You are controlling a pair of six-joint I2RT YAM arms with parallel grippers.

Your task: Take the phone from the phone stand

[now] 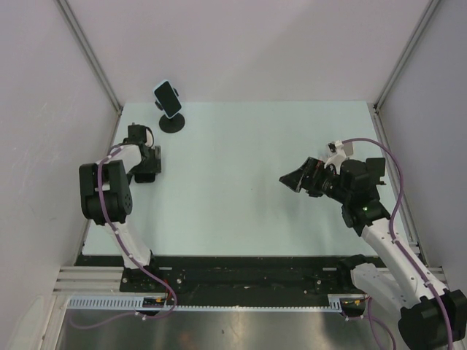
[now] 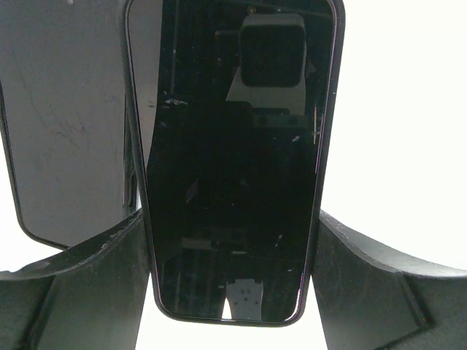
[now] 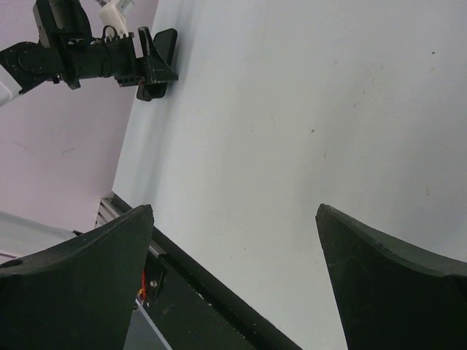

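One phone (image 1: 167, 97) sits on one phone stand (image 1: 173, 122) at about 11 o'clock on the pale, matte tabletop (image 1: 241, 153), close to the far-left corner. The stand has a round black disc for a base, and the phone is tilted above it. From above, the phone is a dark slab with rounded corners and a light rim.

Two black arms share the tabletop. The left arm (image 1: 106, 193) reaches along the 9 o'clock edge. From above it is near the stand, and a strip of bare surface separates them. The right arm (image 1: 365, 211) stretches in from 4 o'clock, its head over the 3 o'clock side, well apart from the phone.

In the left wrist view the phone's glossy black screen fills the middle. It is dotted with pale specks and mirrors a boxy shape near its top edge. A thin dark case frames the glass. The left jaws are partly closed, with two matte black tapering fingers (image 2: 80, 292) rising at either lower corner and the phone showing in the gap between them. I cannot tell from this view whether they touch its edges.

The right jaws are spread and released, grasping nothing. Their two dark fingers (image 3: 80, 284) frame bare tabletop, with the left arm's head small at 11 o'clock of that view.
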